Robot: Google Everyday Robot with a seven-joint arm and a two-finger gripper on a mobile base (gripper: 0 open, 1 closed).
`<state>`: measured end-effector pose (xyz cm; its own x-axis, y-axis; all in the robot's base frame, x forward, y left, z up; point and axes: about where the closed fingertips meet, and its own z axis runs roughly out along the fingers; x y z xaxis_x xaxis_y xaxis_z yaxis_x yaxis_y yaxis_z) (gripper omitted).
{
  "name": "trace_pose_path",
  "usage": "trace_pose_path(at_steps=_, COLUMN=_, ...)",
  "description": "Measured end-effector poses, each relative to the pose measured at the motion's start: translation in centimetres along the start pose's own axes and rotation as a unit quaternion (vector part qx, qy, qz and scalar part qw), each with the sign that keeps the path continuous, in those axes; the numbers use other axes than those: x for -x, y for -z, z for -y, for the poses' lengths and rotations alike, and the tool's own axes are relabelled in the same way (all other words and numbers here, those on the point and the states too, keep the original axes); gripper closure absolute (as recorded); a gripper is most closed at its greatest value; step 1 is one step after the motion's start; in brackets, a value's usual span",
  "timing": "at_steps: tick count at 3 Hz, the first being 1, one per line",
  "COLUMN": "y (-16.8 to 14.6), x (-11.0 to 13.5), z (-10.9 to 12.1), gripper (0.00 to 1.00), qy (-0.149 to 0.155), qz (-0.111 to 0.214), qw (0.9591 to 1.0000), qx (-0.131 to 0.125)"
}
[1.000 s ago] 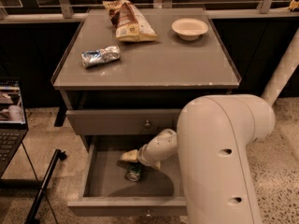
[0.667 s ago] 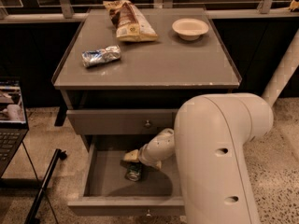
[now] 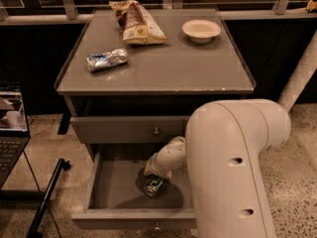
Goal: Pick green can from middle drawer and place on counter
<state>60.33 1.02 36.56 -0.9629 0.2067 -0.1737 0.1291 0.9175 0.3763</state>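
The green can (image 3: pixel 155 186) lies on the floor of the open middle drawer (image 3: pixel 114 187), near its centre, its silver end towards me. My gripper (image 3: pixel 152 176) reaches down into the drawer and sits right at the top of the can, partly covering it. My bulky white arm (image 3: pixel 233 167) fills the lower right and hides the drawer's right side. The counter (image 3: pixel 168 68) is the flat grey top above the drawers.
On the counter lie a crumpled silver-blue foil packet (image 3: pixel 107 60) at the left, a chip bag (image 3: pixel 138 24) at the back and a white bowl (image 3: pixel 201 30) at the back right. The closed upper drawer front (image 3: pixel 124 130) overhangs the drawer. A laptop (image 3: pixel 10 118) and a black stand leg (image 3: pixel 47 197) are at the left.
My gripper has barely moved inside the drawer, but is now closing on the can. The can now appears slightly further right.
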Motion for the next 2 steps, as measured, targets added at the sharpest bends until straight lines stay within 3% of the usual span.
trace_pose_path(at_steps=2, y=0.05, x=0.01, z=-0.02, gripper=1.0, qy=0.0, qz=0.0, qw=1.0, qx=0.0)
